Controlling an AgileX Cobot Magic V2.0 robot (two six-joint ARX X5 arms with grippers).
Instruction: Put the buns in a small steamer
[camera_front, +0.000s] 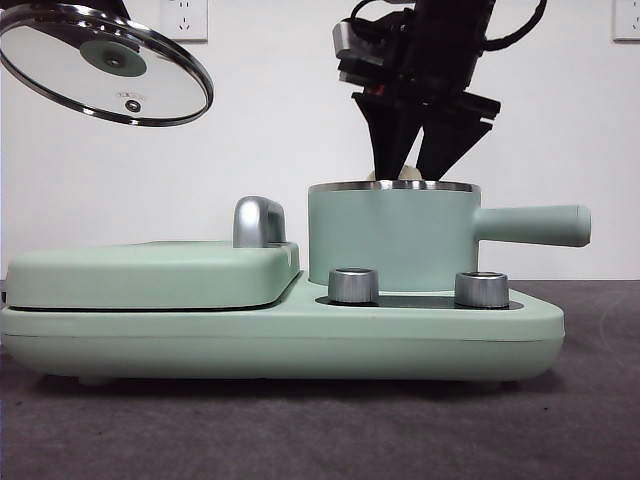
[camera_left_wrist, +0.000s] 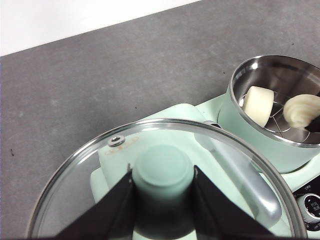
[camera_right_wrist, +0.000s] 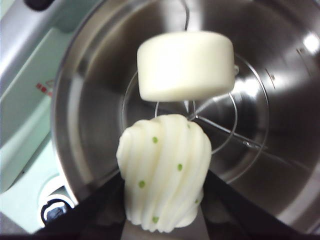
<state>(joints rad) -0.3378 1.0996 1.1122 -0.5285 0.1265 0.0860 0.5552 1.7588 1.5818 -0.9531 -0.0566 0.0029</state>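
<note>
The mint-green steamer pot (camera_front: 393, 240) stands on the right of the cooker base, its lid off. The smooth loaf-shaped bun (camera_right_wrist: 186, 65) lies inside on the wire rack; it also shows in the left wrist view (camera_left_wrist: 259, 104). My right gripper (camera_front: 420, 165) hangs just above the pot's rim, shut on the ridged bun (camera_right_wrist: 164, 170) with green specks, whose top peeks over the rim (camera_front: 408, 174). My left gripper (camera_left_wrist: 162, 185) is shut on the green knob of the glass lid (camera_front: 108, 62), held high at the upper left.
The flat hinged griddle plate (camera_front: 150, 272) with a chrome handle (camera_front: 258, 220) fills the cooker's left half. Two steel knobs (camera_front: 353, 285) sit on the front. The pot's long handle (camera_front: 530, 225) points right. The grey table (camera_front: 320, 430) lies in front.
</note>
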